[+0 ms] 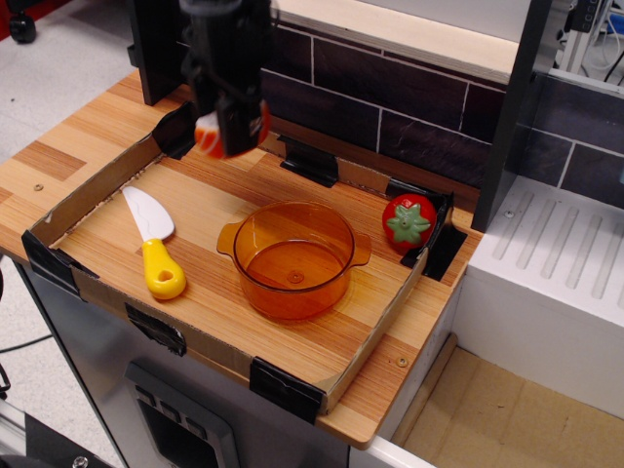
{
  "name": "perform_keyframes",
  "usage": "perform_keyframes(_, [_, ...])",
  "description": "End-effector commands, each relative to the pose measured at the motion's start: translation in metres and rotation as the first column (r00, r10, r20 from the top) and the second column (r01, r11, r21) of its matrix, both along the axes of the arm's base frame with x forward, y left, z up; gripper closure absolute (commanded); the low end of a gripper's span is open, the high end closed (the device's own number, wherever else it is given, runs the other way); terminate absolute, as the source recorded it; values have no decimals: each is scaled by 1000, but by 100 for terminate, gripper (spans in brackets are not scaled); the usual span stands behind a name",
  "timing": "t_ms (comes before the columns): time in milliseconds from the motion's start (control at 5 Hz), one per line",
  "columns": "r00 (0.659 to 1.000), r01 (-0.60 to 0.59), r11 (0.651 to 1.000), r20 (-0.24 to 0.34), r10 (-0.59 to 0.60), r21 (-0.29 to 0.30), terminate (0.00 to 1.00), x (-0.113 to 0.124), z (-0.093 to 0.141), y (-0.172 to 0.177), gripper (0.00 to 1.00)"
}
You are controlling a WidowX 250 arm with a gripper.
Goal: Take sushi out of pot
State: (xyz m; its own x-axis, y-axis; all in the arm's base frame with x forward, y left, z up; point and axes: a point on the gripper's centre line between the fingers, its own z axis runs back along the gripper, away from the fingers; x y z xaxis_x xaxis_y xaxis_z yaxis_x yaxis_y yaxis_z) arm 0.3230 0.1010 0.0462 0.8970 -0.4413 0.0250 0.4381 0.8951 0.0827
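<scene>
Sushi, a small orange-red and white wedge, hangs in the air clamped between the fingers of the robot arm, high above the back left part of the tray. Motion blur softens this whole area, so the finger pads themselves cannot be picked out (only a dark block with the toy's bright edges showing at its left and right sides). The black arm rises straight up from there and leaves the top of the picture.

Below and to the right, well apart from the sushi, stands the pot, round, see-through amber plastic with two small side handles, upright near the middle of the tray with nothing inside it. To the pot's left lies a toy knife with a white blade and a yellow handle, flat on the wood, handle toward the front. To the pot's right, near the tray's far right corner, sits a red strawberry-like toy with a green leafy top.

All of these rest in a shallow cardboard tray whose corners are bound with black tape. The tray lies on a wooden bench. Behind the bench runs a wall of dark tiles, and to the right stands a white ribbed surface.
</scene>
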Motion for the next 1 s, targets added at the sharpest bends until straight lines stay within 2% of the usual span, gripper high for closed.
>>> perform_keyframes(0, [997,-69,994,35,66,88,0,7,-7,42,100])
perform_keyframes(200, [997,-78,993,22,76,93,0,9,-11,47,100])
perform_keyframes(400, [997,-74,995,21,72,69,0,9,-9,47,0])
perform_keyframes(600, [993,-98,994,69,94,57,0,9,-2,49,0])
perform_keyframes(800, [985,-120,991,132,111,64,0,6,27,49,0])
